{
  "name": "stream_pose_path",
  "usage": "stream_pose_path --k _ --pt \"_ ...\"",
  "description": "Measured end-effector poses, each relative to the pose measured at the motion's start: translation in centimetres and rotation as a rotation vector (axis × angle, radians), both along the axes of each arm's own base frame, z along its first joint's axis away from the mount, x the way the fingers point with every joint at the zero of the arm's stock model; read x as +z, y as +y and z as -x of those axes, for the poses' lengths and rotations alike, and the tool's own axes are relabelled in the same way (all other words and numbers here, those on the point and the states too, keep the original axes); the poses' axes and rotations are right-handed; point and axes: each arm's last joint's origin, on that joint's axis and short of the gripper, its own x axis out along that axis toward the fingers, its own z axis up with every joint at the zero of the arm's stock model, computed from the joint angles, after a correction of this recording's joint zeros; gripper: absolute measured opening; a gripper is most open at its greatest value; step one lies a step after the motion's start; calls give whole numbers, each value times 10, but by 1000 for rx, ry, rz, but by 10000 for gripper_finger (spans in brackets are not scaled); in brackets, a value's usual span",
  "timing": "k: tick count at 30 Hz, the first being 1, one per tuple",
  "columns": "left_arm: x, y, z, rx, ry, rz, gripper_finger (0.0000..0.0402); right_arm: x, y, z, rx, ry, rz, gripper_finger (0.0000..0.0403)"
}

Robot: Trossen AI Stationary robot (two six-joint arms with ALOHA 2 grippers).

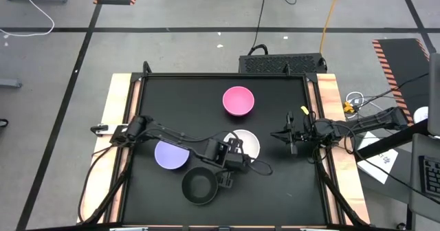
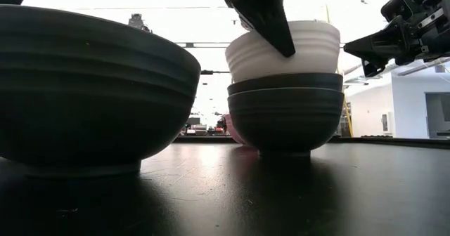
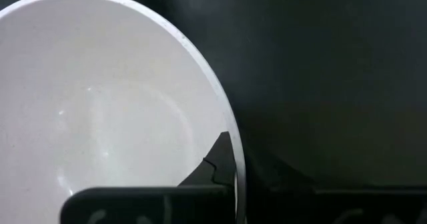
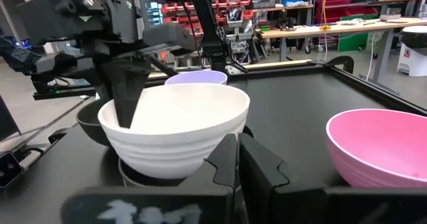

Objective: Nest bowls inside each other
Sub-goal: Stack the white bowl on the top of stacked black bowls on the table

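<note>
The white bowl (image 2: 283, 50) is being seated, slightly tilted, on a stack of two black bowls (image 2: 285, 113) near the table's (image 1: 275, 190) middle. Its rim is being pinched by the left gripper (image 4: 127, 101), fingers clamped together on the wall. The right gripper (image 1: 292, 136) is being held closed and empty just beside the stack. Lavender bowl (image 1: 170, 154), pink bowl (image 1: 238, 100) and a lone black bowl (image 1: 199, 186) are not yet nested. Judged next: release is called for, once the white bowl is levelled.
</note>
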Motion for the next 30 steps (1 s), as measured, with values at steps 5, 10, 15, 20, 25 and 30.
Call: stream_pose_path --k 5,10,15,20,25,30 --pt "-3 2 -1 -2 11 0 3 0 0 0 0 2 4 6" --pt "-3 2 -1 -11 17 16 3 0 0 0 0 3 5 6" --pt "-3 2 -1 -17 20 25 3 0 0 0 0 3 3 6" --pt "-8 4 -1 -32 24 26 3 0 0 0 0 3 2 6" --pt "-21 12 -1 -5 44 38 3 0 0 0 0 4 1 6" --pt "-24 17 -1 8 52 33 4 0 0 0 1 3 1 6"
